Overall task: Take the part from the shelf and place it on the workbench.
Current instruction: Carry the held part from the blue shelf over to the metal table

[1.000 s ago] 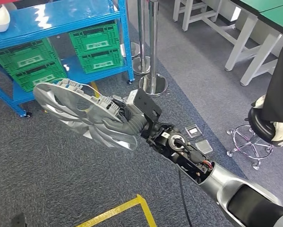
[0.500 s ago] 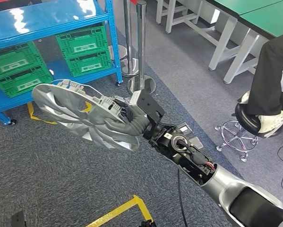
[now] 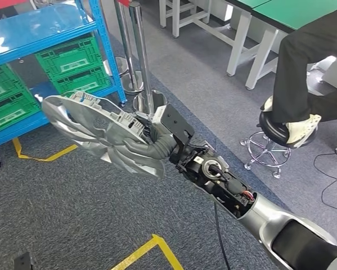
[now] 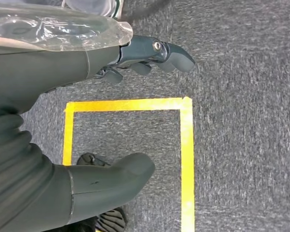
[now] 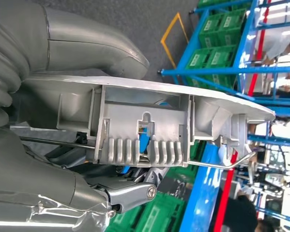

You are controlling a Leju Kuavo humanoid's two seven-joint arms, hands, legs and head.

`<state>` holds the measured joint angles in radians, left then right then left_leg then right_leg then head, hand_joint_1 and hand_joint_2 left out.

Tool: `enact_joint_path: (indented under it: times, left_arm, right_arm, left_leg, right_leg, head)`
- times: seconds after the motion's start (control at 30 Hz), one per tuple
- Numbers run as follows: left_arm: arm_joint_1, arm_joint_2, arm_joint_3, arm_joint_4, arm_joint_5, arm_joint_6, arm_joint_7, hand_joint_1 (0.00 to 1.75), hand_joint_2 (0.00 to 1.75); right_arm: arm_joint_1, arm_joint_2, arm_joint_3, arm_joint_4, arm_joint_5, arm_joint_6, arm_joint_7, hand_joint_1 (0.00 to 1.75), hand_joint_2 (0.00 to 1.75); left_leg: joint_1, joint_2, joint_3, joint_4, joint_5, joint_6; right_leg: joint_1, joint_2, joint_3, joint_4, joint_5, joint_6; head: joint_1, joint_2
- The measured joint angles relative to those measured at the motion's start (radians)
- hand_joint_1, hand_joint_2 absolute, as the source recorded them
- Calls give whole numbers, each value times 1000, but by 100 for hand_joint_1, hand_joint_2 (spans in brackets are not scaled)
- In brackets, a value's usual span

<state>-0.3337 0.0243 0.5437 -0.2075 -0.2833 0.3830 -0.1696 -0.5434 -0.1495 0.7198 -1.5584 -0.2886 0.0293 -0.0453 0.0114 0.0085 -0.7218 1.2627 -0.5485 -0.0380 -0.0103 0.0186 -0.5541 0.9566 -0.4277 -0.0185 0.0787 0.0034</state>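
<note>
Left hand [image 4: 99, 116] empty, fingers [image 4: 161, 50] apart, over yellow floor tape [image 4: 186, 159].

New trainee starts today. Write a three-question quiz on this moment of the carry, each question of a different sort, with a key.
1. True or false: the right hand holds the silver wheel cover above the carpet.
2. Which describes the left hand?
A. It grips a green crate
B. It holds nothing, fingers apart, over a yellow tape square on the floor
C. It rests on the shelf
3. Fill in: the green crates sit in a ____ coloured shelf.

Key: 1 true; 2 B; 3 blue.
</note>
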Motion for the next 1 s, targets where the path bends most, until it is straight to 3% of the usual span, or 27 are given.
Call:
enact_joint_path:
  times: [0.03, 0.1, 0.17, 0.27, 0.3, 0.33, 0.4, 0.47, 0.5, 0.53, 0.6, 0.67, 0.7, 0.8, 0.87, 0.93, 0.97, 1.0]
  left_arm:
    - [1, 0, 0, 0, 0, 0, 0, 0, 175]
    - [0, 1, -1, 0, 1, 0, 0, 0, 175]
    - [-2, 3, -1, 0, 1, 0, 0, 0, 175]
    - [-4, 3, -1, -1, 1, 0, 0, 0, 175]
    - [-4, 2, -1, -1, 1, 0, 0, 0, 175]
    - [-5, 2, -2, -1, 1, 0, 0, 0, 175]
    - [-4, 1, -2, -2, 3, 0, 0, 0, 175]
    - [-3, 1, -2, -2, 6, 0, 0, 0, 175]
    - [-2, 1, -2, -2, 7, 0, 0, 0, 175]
    - [-1, 0, -2, -2, 8, 0, 0, 0, 175]
    - [-1, -1, -3, -2, 9, 0, 0, 0, 175]
    - [-1, -1, -3, -2, 11, 0, 0, 0, 175]
    - [-1, 0, -3, -2, 11, 0, 0, 0, 175]
    - [-1, 0, -6, -2, 11, -1, 0, 0, 175]
    - [-1, 0, -10, -2, 11, -2, 0, 0, 175]
    - [-1, 1, -16, -2, 11, -2, 1, 0, 175]
    - [1, 2, -18, -2, 11, -2, 1, 0, 175]
    - [2, 2, -19, -2, 12, -2, 2, 0, 175]
  right_arm:
    - [2, 0, 0, 1, 0, 0, 0, 175, 175]
    - [3, 0, 0, 1, 0, 0, 0, 175, 175]
    - [2, 0, 0, 1, 0, 0, 0, 175, 175]
    - [3, 0, -1, 1, 1, 0, 0, 175, 175]
    - [2, 0, -1, 1, 1, 0, -1, 175, 175]
    - [1, 0, -2, 1, 2, 0, -1, 175, 175]
    - [1, 0, -2, 1, 3, 1, -1, 175, 175]
    - [3, 0, -1, 1, 4, 2, -2, 175, 175]
    - [4, 0, -1, 1, 5, 2, -1, 175, 175]
    - [5, 0, -1, 2, 6, 2, -1, 175, 175]
    - [5, 0, -1, 3, 6, 3, -1, 175, 175]
    - [2, 0, -2, 2, 6, 4, -2, 175, 175]
    - [0, 0, -2, 2, 7, 4, -3, 175, 175]
    - [0, 0, -2, 3, 13, 1, 0, 175, 175]
    - [0, -1, -2, -1, 16, -5, 8, 175, 175]
    - [1, -1, -2, -6, 18, -10, 19, 175, 175]
    - [1, -1, -1, -7, 19, -12, 24, 175, 175]
    - [3, -1, -1, -8, 20, -13, 28, 175, 175]
  left_leg:
    - [2, -1, 15, -34, 26, 0]
    - [5, -17, 87, -183, 95, 4]
    - [5, -34, 141, -291, 127, 11]
    - [2, -27, 153, -315, 132, 29]
    - [3, -21, 155, -319, 135, 36]
    - [5, -16, 156, -323, 138, 42]
    - [6, -5, 158, -326, 140, 50]
    - [5, 5, 158, -326, 139, 52]
    - [5, 10, 157, -326, 139, 52]
    - [5, 14, 158, -325, 139, 52]
    - [5, 22, 159, -323, 137, 47]
    - [0, 29, 158, -317, 134, 37]
    - [-3, 33, 156, -316, 135, 31]
    - [-2, 42, 153, -313, 132, 14]
    - [1, 25, 124, -249, 91, 3]
    - [2, 6, 57, -110, 26, -2]
    - [2, 3, 24, -45, 5, -3]
    - [2, 1, 4, -11, 3, -1]
  right_leg:
    - [-1, 7, 1, 0, 0, 1]
    - [-1, 21, 2, 0, 1, 5]
    - [0, 35, 1, 0, 0, 16]
    - [-2, 46, -2, -4, 2, 34]
    - [-1, 39, -7, 4, -5, 39]
    - [-1, 28, -21, 33, -25, 43]
    - [0, 1, -76, 158, -93, 49]
    - [-1, -8, -134, 293, -146, 53]
    - [-1, -9, -143, 315, -147, 54]
    - [-2, -12, -130, 292, -127, 55]
    - [-3, -28, -57, 150, -61, 53]
    - [-1, -48, 4, 29, -25, 46]
    - [1, -52, 15, 7, -22, 40]
    - [3, -33, 14, 1, -15, 19]
    - [0, -22, 14, -3, -8, 8]
    - [0, -11, 12, -3, -7, 4]
    - [1, -4, 11, -3, -6, 3]
    - [2, 3, 11, -3, -7, 3]
  head:
    - [0, 0]
    - [-1, 0]
    - [-1, 0]
    - [0, 0]
    - [1, 0]
    - [4, 0]
    - [11, 0]
    - [15, 0]
    - [16, 0]
    - [17, 0]
    - [20, 0]
    - [23, 0]
    - [21, 0]
    - [11, 0]
    - [7, 0]
    - [1, 0]
    - [0, 0]
    - [0, 0]
